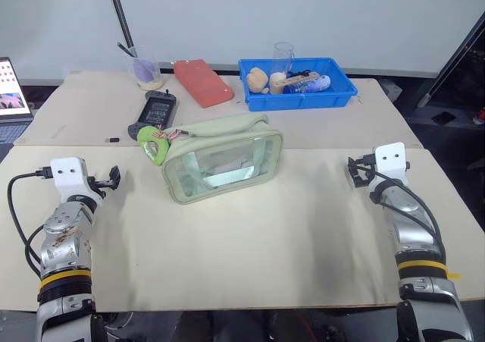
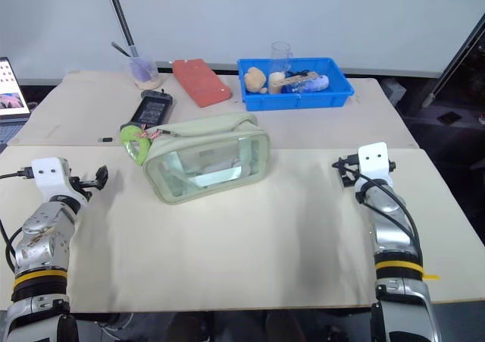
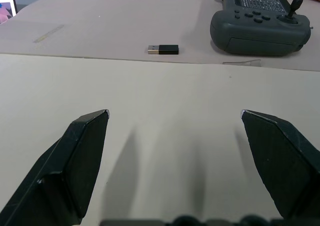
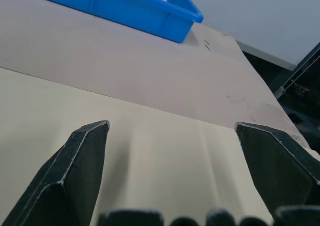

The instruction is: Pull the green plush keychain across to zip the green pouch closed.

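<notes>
The green pouch (image 1: pixel 221 157) sits mid-table on the beige mat, and the green plush keychain (image 1: pixel 154 145) hangs off its left end, near the black controller (image 1: pixel 154 113). The left gripper (image 1: pixel 114 178) and right gripper (image 1: pixel 354 171) both hover spread wide and empty, well apart from the pouch on either side.

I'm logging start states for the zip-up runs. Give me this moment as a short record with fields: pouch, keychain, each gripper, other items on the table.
pouch: green pouch lies mid-table, clear window facing the robot
keychain: green plush keychain at the pouch's left end, ungrasped
left gripper: left gripper jaws open, holding nothing, left of the pouch, apart from it
right gripper: right gripper jaws open, holding nothing, right of the pouch, apart from it
behind pouch: black controller, red block, blue tray, USB dongle
</notes>
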You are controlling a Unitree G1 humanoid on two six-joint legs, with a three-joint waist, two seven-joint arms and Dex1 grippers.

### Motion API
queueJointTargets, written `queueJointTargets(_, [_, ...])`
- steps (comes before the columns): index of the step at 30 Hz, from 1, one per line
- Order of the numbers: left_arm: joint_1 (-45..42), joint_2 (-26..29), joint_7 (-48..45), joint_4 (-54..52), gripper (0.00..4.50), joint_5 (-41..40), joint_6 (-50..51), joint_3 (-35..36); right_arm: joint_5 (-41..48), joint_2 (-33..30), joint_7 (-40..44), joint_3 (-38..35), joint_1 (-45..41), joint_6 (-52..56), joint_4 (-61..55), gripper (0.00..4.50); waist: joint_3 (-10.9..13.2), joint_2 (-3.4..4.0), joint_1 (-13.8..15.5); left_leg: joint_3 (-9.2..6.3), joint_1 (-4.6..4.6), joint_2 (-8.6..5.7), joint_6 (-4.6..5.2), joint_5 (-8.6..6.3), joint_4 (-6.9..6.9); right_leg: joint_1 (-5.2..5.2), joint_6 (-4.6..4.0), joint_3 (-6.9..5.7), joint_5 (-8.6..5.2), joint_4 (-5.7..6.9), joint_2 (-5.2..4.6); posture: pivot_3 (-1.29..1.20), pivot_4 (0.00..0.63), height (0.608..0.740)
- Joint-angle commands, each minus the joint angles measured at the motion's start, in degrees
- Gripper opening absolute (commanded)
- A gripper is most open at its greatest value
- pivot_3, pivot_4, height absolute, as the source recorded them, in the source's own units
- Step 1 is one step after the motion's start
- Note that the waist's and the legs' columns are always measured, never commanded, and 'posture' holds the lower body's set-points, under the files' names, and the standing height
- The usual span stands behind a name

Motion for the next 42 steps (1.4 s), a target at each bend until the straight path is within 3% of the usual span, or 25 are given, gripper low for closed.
queueJointTargets(1, [-0.9, 1.7, -0.3, -1.8, 4.50, -0.6, -0.2, 1.3, 0.0, -1.1, -0.3, -1.3, 0.1, -0.5, -2.0, 4.46, 0.0, 0.00, 0.0, 0.00, 0.00, 0.00, 0.00, 0.00, 0.00, 0.00, 0.00, 0.00, 0.00, 0.00, 0.00, 0.00, 0.150, 0.740])
queueJointTargets(7, [-2.0, 6.1, -4.3, -7.0, 4.50, -4.8, 2.0, 4.1, 2.4, -2.8, 2.9, -2.4, -2.8, 0.8, -2.1, 4.46, 0.0, 0.00, 0.0, 0.00, -0.01, 0.01, 0.00, 0.00, 0.00, -0.02, 0.00, 0.00, 0.00, 0.00, 0.00, 0.00, 0.150, 0.740])
queueJointTargets(10, [-6.6, 12.3, -9.8, -13.5, 4.50, -9.3, 8.2, 3.4, 6.5, -5.8, 12.0, -1.8, -5.8, 3.5, -4.5, 4.46, 0.0, -0.02, -0.1, -0.01, -0.02, 0.01, 0.00, 0.00, 0.00, -0.03, -0.01, 0.00, 0.00, 0.00, 0.00, 0.00, 0.150, 0.740])
queueJointTargets(14, [-15.2, 20.9, -19.1, -23.5, 4.50, -14.8, 19.2, -3.4, 15.2, -9.9, 26.0, -1.4, -10.1, 9.5, -10.9, 4.46, 0.2, -0.15, 0.1, -0.05, -0.10, 0.00, -0.01, 0.00, 0.00, -0.02, -0.01, -0.02, -0.01, -0.09, 0.02, 0.00, 0.150, 0.740])
queueJointTargets(19, [-27.5, 23.2, -27.5, -34.8, 4.50, -20.4, 29.7, -15.7, 28.6, -13.8, 37.8, -0.3, -13.3, 24.4, -26.0, 4.46, 0.1, 0.00, 0.3, -0.02, -0.04, -0.02, 0.05, -0.04, -0.12, 0.21, 0.12, -0.02, 0.03, -0.53, 0.01, 0.00, 0.150, 0.740])
queueJointTargets(24, [-26.7, 23.5, -32.1, -43.0, 4.50, -11.3, 27.2, -31.6, 35.2, -13.7, 37.4, 2.7, -12.7, 33.4, -41.8, 4.46, 0.1, 0.01, 0.1, -0.04, -0.06, 0.03, 0.08, -0.07, -0.17, 0.13, 0.12, -0.01, 0.00, -0.51, 0.08, 0.00, 0.150, 0.740])
queueJointTargets(29, [-26.0, 22.1, -32.5, -41.1, 4.50, -1.8, 22.2, -38.7, 36.2, -12.5, 33.4, 4.0, -12.9, 36.8, -48.9, 4.46, 0.1, 0.03, 0.4, -0.06, -0.09, 0.06, 0.08, -0.05, -0.17, 0.00, -0.02, -0.01, -0.03, -0.41, 0.14, 0.00, 0.150, 0.740])
queueJointTargets(32, [-26.2, 20.6, -33.1, -39.3, 3.65, 2.2, 19.5, -40.8, 37.0, -12.8, 32.4, 3.6, -12.4, 38.2, -50.8, 4.50, 0.1, 0.03, 1.1, -0.02, -0.11, 0.03, 0.08, -0.05, -0.12, 0.01, -0.30, 0.00, -0.19, -0.44, 0.09, 0.00, 0.150, 0.740])
queueJointTargets(39, [-26.4, 19.5, -37.2, -35.5, 0.37, 8.4, 13.7, -42.3, 37.0, -15.0, 31.6, 2.2, -9.8, 38.7, -53.1, 4.50, 0.1, 0.03, 1.9, -0.02, -0.18, 0.02, 0.08, -0.05, -0.03, 0.01, -0.31, 0.01, -0.19, -0.47, 0.07, 0.00, 0.150, 0.740])
queueJointTargets(40, [-26.5, 19.3, -37.4, -34.8, 0.06, 9.4, 12.9, -42.4, 37.0, -15.2, 31.5, 2.0, -9.6, 38.7, -53.3, 4.50, 0.1, 0.03, 1.9, -0.02, -0.18, 0.02, 0.08, -0.05, -0.03, 0.02, -0.31, 0.01, -0.19, -0.47, 0.07, 0.00, 0.150, 0.740])
queueJointTargets(42, [-27.4, 18.1, -37.8, -32.4, 0.06, 10.9, 9.1, -42.0, 37.0, -15.9, 31.2, 1.5, -8.8, 38.6, -53.6, 4.50, 0.1, 0.03, 1.8, -0.01, -0.18, 0.02, 0.08, -0.05, -0.02, 0.01, -0.30, 0.01, -0.19, -0.46, 0.07, 0.00, 0.150, 0.740])
